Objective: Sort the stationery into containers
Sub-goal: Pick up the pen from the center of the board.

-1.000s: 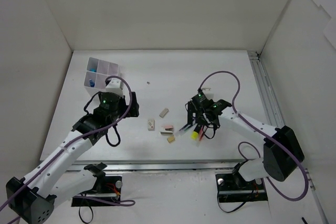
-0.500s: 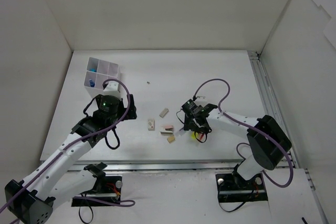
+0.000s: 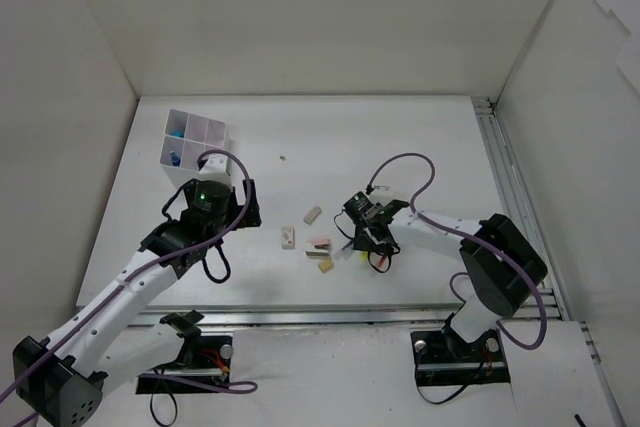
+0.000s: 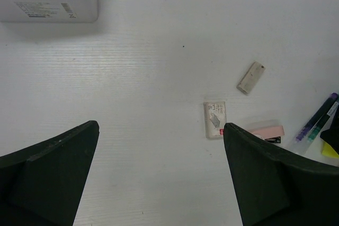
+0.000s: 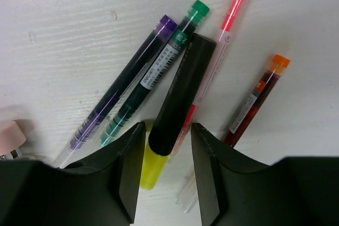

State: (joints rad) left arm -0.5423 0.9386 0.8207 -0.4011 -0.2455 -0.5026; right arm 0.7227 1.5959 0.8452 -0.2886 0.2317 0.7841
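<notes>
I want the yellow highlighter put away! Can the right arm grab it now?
Probably yes: the right gripper straddles the yellow highlighter with nothing above it, though the red pen alongside might get pinched too.

white table (image 3: 420, 147). a white grid box (image 4: 53, 8) stands toward 10 o'clock. near 6 o'clock lie a beige eraser (image 3: 312, 214), a white labelled eraser (image 3: 288, 237), a pink eraser (image 3: 319, 244) and a tan eraser (image 3: 326, 266). at their 3 o'clock lie a purple-capped pen (image 5: 122, 83), a green-capped pen (image 5: 153, 72), a black-capped yellow highlighter (image 5: 180, 91) over a thin red pen (image 5: 235, 3), and an orange-capped tube (image 5: 254, 99).
</notes>
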